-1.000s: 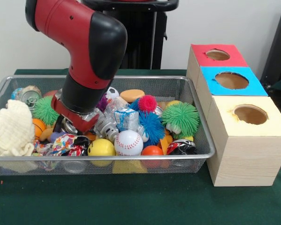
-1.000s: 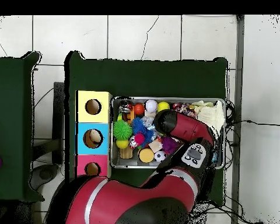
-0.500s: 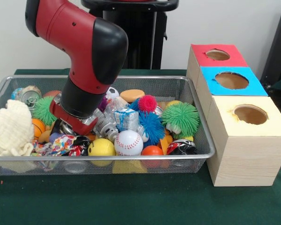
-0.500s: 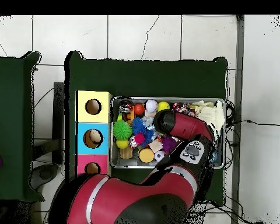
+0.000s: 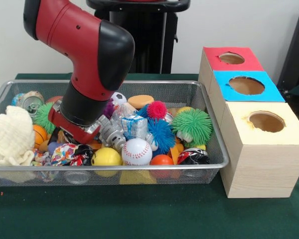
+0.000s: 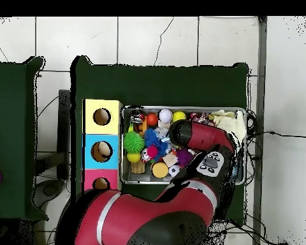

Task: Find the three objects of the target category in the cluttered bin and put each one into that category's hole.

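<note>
A wire bin point(image 5: 215, 130) holds a heap of toys, balls, cans and cloth. My gripper point(image 5: 71, 133) is pushed down into the clutter at the bin's left half, its tip hidden among a patterned cloth point(image 5: 69, 152), a crumpled can and an orange ball point(image 5: 40, 134). To the right of the bin stand three wooden boxes with round holes: a red hole point(image 5: 231, 58), a blue hole point(image 5: 246, 85) and a yellow hole point(image 5: 266, 121). In the overhead view the arm point(image 6: 197, 137) covers the bin's right half, and something pale shows inside the blue box's hole point(image 6: 102, 151).
A baseball point(image 5: 136, 151), a yellow ball point(image 5: 106, 157) and a small orange ball point(image 5: 162, 160) lie along the bin's front wall. A green spiky ball point(image 5: 192, 125), a blue spiky ball point(image 5: 162, 133) and a pink one point(image 5: 157, 109) fill the right half. A cream cloth point(image 5: 10, 137) is bunched at the left end.
The arm's end has slid a little to the left through the clutter in the front view, and the cream cloth has been nudged slightly left.
</note>
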Controlling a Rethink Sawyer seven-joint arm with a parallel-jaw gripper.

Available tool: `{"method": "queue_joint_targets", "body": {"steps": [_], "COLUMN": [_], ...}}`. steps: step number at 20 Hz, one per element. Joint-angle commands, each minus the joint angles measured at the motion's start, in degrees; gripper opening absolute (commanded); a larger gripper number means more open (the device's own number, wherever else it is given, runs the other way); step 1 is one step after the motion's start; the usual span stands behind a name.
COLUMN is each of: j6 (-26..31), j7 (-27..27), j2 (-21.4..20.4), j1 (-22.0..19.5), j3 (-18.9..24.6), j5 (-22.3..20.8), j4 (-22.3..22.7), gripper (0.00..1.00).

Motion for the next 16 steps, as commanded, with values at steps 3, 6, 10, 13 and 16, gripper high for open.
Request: {"method": "queue_joint_targets", "body": {"steps": [3,6,10,13,16], "j6": [-6.63,-7.69,-7.78,-6.40,-4.41], "j7": [1.88,0.99,-0.06,-0.31,-0.06], "j2": [3.33,2.74,2.67,2.92,3.12], "j1": [-2.43,-2.55,-2.95,-3.16,-3.11], "j3": [8.71,9.41,10.08,10.20,9.97], "j5": [-2.87,-4.67,-6.62,-7.54,-8.20], "j4": [-9.05,-9.29,-11.16,-13.18,-14.81], "gripper": [1.00,1.00,1.00,1.00,1.00]}}
